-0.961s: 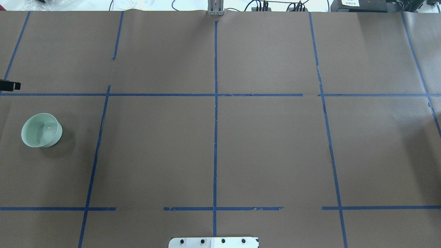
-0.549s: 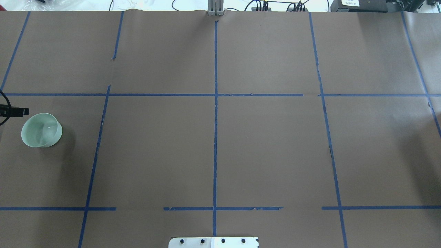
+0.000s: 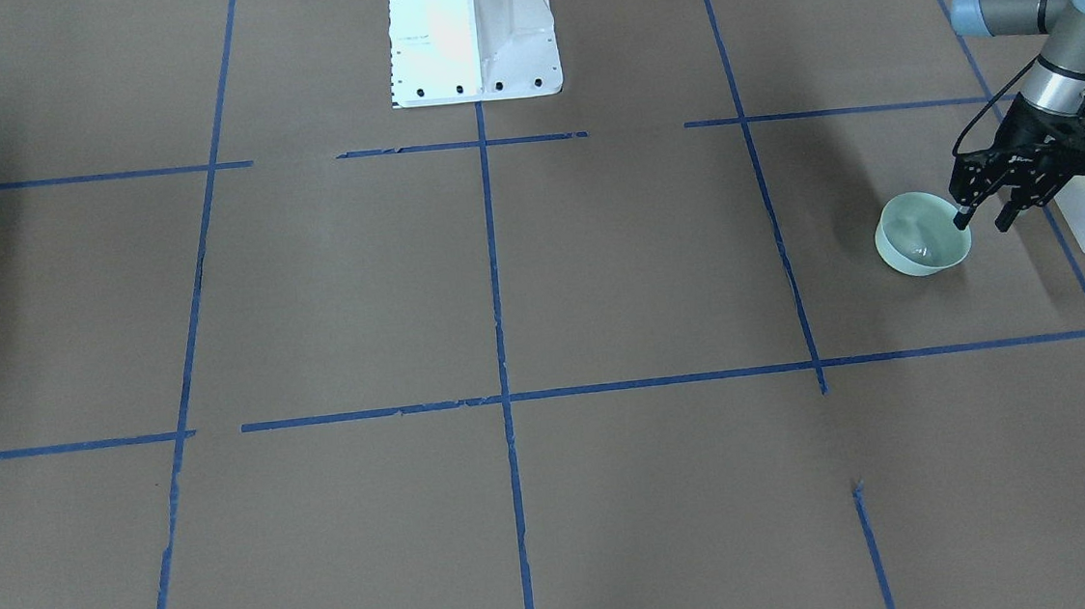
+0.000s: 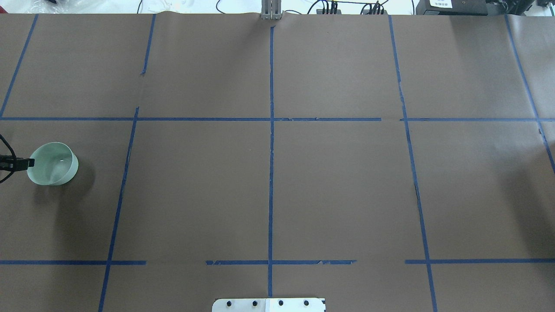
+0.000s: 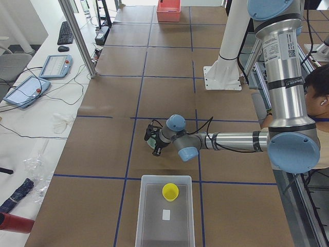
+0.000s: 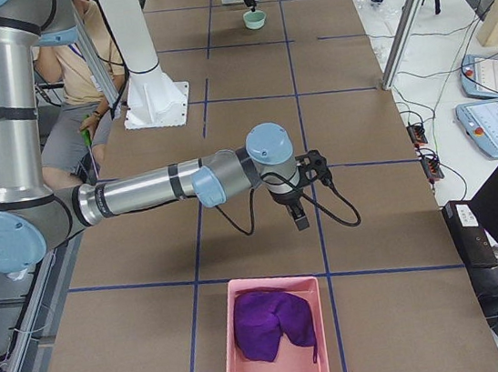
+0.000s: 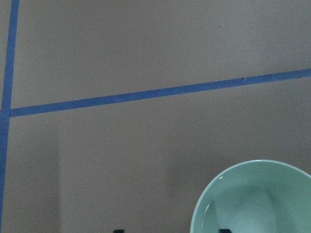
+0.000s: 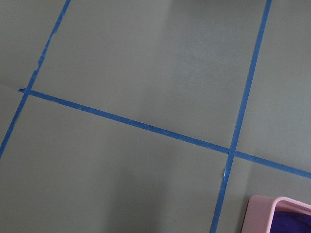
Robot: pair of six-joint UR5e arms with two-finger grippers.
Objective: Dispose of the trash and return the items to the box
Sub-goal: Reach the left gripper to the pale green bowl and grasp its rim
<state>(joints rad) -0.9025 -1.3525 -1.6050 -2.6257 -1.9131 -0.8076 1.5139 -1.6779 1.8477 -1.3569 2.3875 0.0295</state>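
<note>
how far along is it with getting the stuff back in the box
Done: the yellow cup sits in the box. In hand: the left claw is open astride the rim of the green bowl, not yet lifted. Left: close, lift, and put the bowl in the box.

No legible text, white label on black box (too blurred)

- Robotics lab: UR5e arm at a brown-papered table gridded with blue tape.
- Teach pendants, keyboard and mouse on the bench beyond the left gripper.
</note>
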